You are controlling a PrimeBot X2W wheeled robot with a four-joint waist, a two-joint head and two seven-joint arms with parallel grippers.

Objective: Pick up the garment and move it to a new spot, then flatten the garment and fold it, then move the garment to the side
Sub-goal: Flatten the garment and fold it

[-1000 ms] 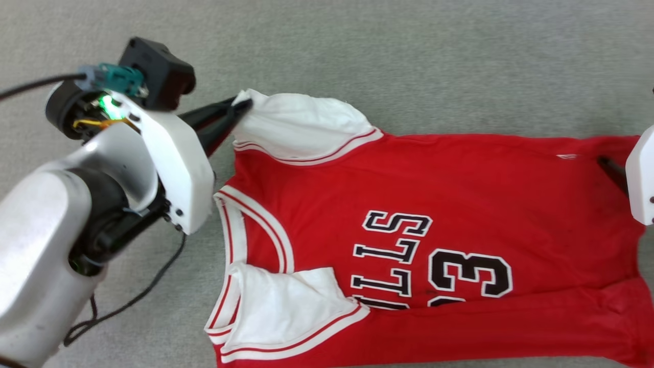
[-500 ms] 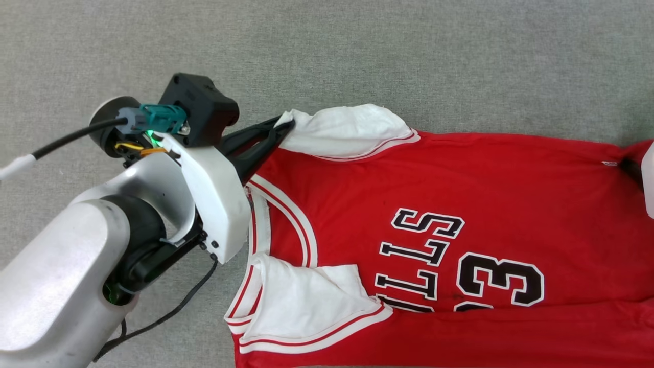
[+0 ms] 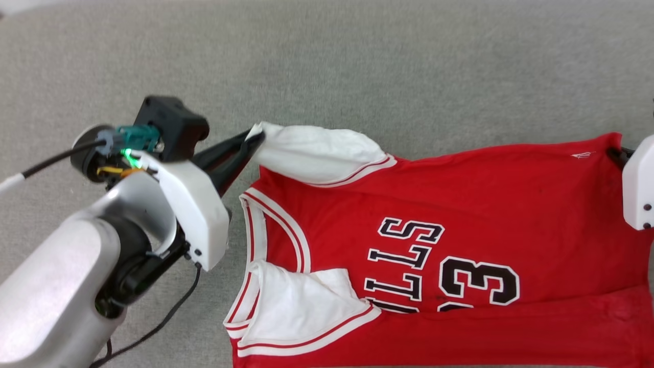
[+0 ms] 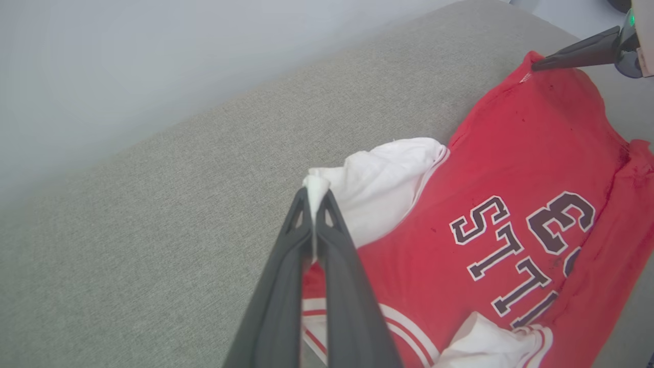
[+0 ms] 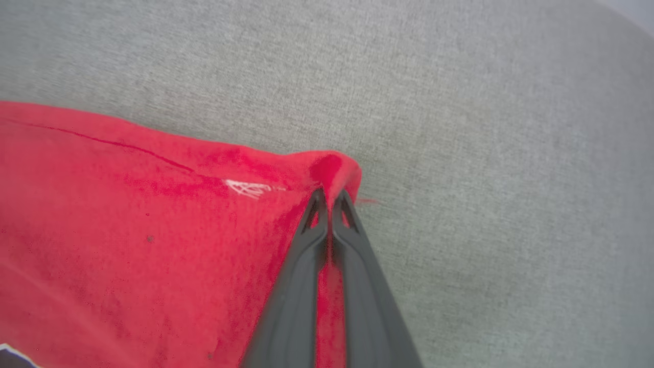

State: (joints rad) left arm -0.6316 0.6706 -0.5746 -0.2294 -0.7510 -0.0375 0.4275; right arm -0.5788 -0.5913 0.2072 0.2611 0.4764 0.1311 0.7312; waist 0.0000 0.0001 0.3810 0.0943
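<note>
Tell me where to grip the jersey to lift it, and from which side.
Grip the garment at its two far corners: the tip of the far white sleeve and the far hem corner. Both are thin edges sticking out from the flat body, so come in from outside. The left gripper and right gripper are shut there.

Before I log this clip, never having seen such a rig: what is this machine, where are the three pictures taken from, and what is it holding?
It is a two-armed robot. One picture looks down from its head; the other two look along each arm's dark fingers from the wrist. A red jersey with white sleeves lies face up on a grey fabric surface. The left gripper is shut on the tip of one white sleeve. The right gripper is shut on a red corner at the hem end.
</note>
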